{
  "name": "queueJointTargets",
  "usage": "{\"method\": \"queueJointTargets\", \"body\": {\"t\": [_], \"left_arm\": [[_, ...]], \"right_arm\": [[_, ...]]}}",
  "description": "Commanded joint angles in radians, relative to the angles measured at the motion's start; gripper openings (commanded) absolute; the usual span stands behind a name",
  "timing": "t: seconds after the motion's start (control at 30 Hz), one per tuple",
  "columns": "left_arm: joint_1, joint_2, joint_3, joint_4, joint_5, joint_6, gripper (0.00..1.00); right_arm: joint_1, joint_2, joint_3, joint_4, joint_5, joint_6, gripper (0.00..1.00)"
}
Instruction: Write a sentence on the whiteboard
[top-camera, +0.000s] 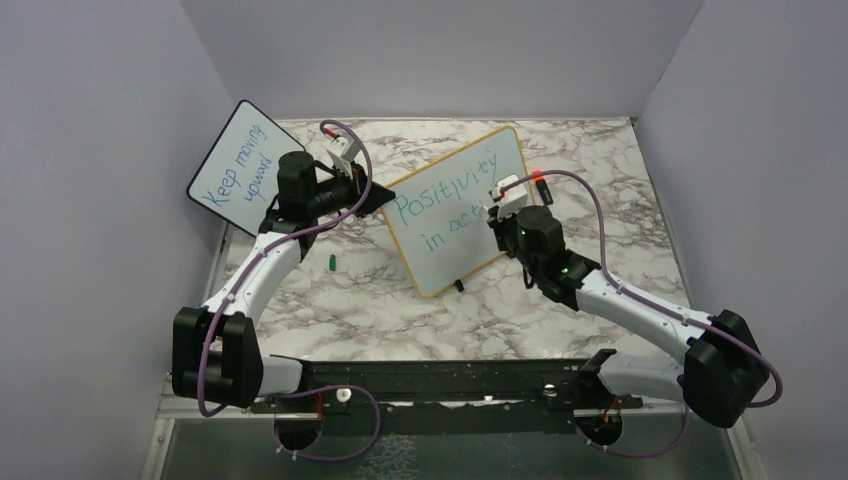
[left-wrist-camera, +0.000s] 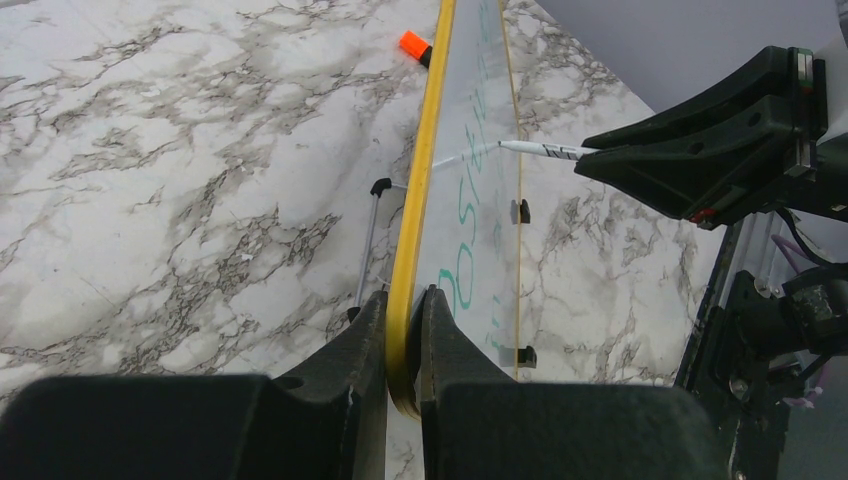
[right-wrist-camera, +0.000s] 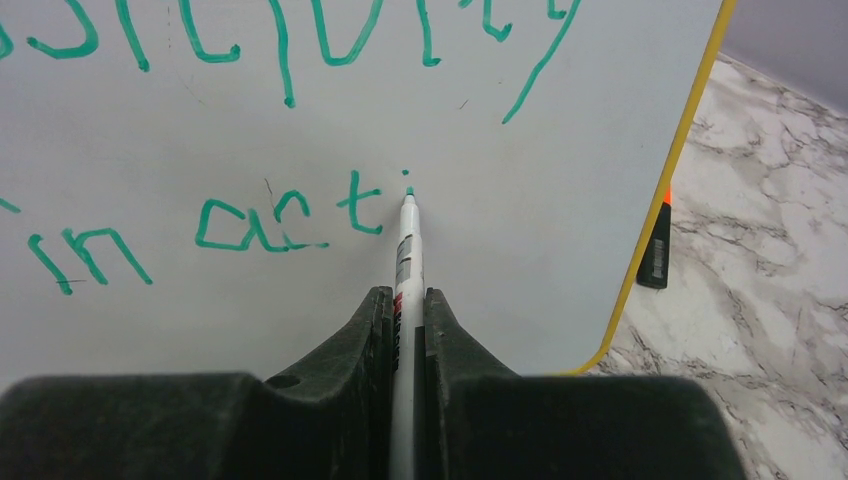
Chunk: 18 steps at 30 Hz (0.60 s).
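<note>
the whiteboard (top-camera: 455, 215) stands mid desk (top-camera: 620, 170), its yellow edge clenched by the left jaws. right jaws grasp one marker (right-wrist-camera: 407, 245), tip on the sentence (right-wrist-camera: 262, 225) (second line reads "in acti"). bare marble lies open to its right. two boards: the second board (top-camera: 235, 165) leans far left.

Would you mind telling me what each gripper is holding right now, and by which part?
The left gripper clamps the whiteboard by its yellow frame edge. The right gripper holds the marker by its barrel, green tip at the board.
</note>
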Motion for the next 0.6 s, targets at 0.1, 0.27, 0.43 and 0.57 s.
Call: {"method": "queueJointTargets", "body": {"t": [0.1, 0.27, 0.43, 0.57], "left_arm": [[-0.013, 0.043, -0.019, -0.123, -0.072, 0.084, 0.00], [-0.013, 0.044, -0.018, -0.123, -0.073, 0.084, 0.00], [-0.013, 0.043, -0.020, -0.121, -0.072, 0.083, 0.00], [-0.013, 0.043, -0.019, -0.122, -0.072, 0.082, 0.00]], "right_arm": [[-0.003, -0.025, -0.031, -0.056, -0.025, 0.038, 0.00], [-0.003, -0.033, -0.039, -0.070, -0.028, 0.044, 0.00], [-0.003, -0.043, -0.031, -0.061, -0.008, 0.044, 0.00], [-0.004, -0.052, -0.014, -0.038, 0.009, 0.043, 0.01]]}}
